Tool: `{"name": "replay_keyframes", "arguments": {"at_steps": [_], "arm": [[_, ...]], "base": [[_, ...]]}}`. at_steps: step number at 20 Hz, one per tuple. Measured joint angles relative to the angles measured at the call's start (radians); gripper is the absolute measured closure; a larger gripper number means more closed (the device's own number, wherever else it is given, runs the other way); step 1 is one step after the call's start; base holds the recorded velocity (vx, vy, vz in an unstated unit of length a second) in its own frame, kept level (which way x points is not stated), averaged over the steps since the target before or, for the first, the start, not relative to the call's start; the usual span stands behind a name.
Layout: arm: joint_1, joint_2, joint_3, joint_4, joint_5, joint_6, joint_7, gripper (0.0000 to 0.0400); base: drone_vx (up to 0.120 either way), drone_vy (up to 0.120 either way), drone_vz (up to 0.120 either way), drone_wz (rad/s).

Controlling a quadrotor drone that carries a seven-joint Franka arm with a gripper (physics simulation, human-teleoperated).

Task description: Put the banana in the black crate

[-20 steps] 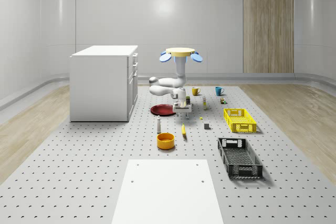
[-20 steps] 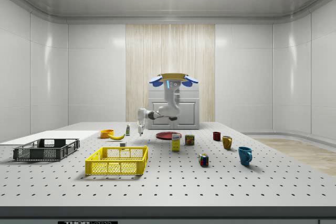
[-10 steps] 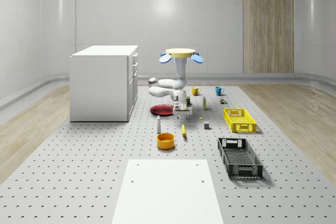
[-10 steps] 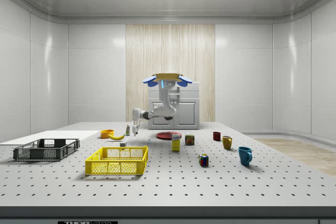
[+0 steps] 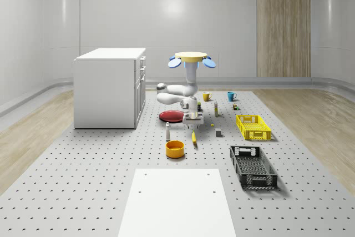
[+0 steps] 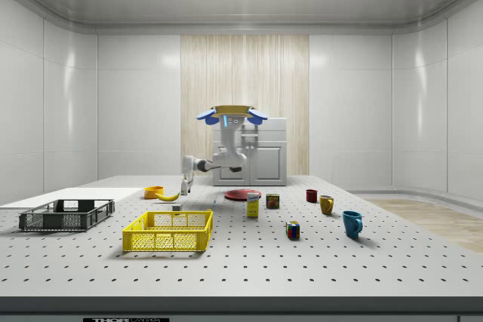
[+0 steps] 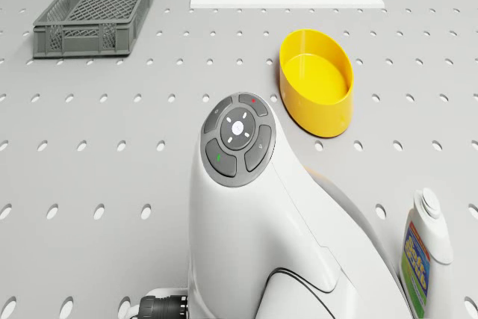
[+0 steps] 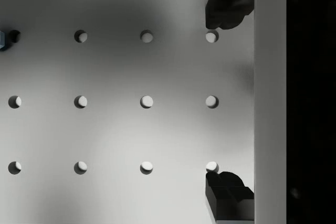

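Nearest the whole-scene camera, the black slatted plastic crate (image 5: pixel 253 166) is sitting on the perforated grey worktop (image 5: pixel 83 181), beside a flat white panel (image 5: pixel 177 201); it is holding nothing, so the task is, I judge, at the reach stage. Further back, the round yellow-orange bowl (image 5: pixel 175 148) and the curved yellow banana (image 5: pixel 194 137) are lying just beside each other; the banana is resting on the worktop, well apart from the crate and ungrasped. A small white bottle (image 5: pixel 167 131) is standing near the bowl. Just behind the banana the tool (image 5: pixel 192 122) is hanging low, pointing straight down; in the wrist view its two dark fingertips (image 8: pixel 228 6) are standing wide apart over bare worktop, so it is released and holding nothing. The white arm is folding out sideways from the drone and then bending down at the wrist, presumably to descend on the fruit from above. The yellow-topped drone (image 5: pixel 191 57) with blue rotors is hovering over the red plate (image 5: pixel 171 116), beside the white cabinet (image 5: pixel 110 87).
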Motion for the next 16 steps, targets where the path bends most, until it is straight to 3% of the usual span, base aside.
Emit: {"name": "replay_keyframes", "arguments": {"at_steps": [16], "arm": [[-0.005,-0.022,0.003,0.001,0.009,0.021,0.004,0.0000]], "base": [[0.120,0.000,0.000,0.000]]}}
